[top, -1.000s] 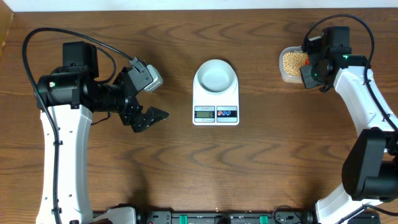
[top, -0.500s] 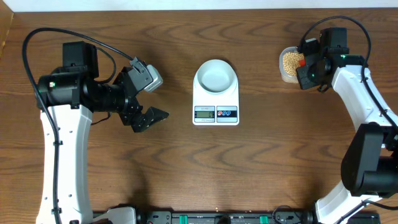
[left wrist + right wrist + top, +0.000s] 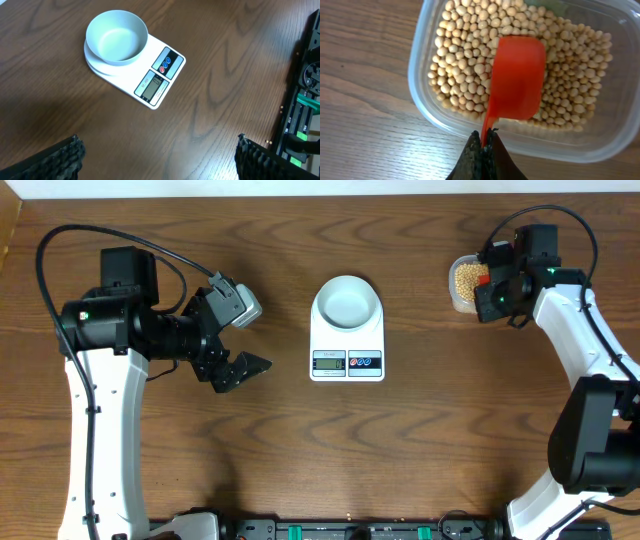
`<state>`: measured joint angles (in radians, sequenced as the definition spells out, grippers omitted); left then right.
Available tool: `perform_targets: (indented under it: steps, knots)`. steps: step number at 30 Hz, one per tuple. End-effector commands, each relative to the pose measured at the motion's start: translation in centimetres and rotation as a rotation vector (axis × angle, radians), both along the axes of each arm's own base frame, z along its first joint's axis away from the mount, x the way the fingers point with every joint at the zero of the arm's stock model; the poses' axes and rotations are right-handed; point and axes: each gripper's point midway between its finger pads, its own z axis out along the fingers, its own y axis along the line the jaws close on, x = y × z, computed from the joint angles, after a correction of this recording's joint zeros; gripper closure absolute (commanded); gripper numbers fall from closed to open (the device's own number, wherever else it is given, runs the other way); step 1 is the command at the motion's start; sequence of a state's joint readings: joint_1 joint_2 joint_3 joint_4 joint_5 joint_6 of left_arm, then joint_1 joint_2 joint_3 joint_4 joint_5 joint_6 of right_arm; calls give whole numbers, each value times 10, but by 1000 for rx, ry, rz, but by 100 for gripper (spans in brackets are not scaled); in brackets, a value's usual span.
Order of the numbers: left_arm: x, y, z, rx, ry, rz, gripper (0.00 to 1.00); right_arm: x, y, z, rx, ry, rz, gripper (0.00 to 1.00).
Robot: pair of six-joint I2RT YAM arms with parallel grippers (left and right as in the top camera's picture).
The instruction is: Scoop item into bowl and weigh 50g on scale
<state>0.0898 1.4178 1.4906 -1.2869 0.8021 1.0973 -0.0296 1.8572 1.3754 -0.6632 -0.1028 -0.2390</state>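
Observation:
Many small beige-yellow beans (image 3: 465, 60) fill a clear plastic tub (image 3: 420, 95) at the back right of the table (image 3: 463, 280). My right gripper (image 3: 485, 137) is shut on the handle of a red scoop (image 3: 517, 80), whose bowl lies face down over the beans; in the overhead view this gripper (image 3: 492, 280) sits at the tub's right edge. The pale bluish-white bowl (image 3: 346, 300) stands empty on the white scale (image 3: 347, 362), also seen in the left wrist view, bowl (image 3: 116, 37) on scale (image 3: 155, 80). My left gripper (image 3: 243, 368) is open and empty, left of the scale.
The wooden table runs under everything. A black rail with green parts lies along the front edge (image 3: 350, 530) and shows in the left wrist view (image 3: 305, 90). The table's far edge meets a white wall (image 3: 300, 188).
My right gripper has shifted slightly left toward the tub with the red scoop. The left arm has not moved.

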Motion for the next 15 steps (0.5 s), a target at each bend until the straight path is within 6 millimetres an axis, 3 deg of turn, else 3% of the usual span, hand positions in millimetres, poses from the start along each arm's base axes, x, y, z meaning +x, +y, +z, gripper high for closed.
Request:
perform_targets:
  steps: [1,7,15]
  knots:
    - [-2,1,-2,4,6,-3,2,-3,21,-9,109,39,0,99]
    - [-2,1,-2,4,6,-3,2,-3,29,-7,184,46,-38,99]
    - [-2,1,-2,4,6,-3,2,-3,22,-6,210,50,-83,99]
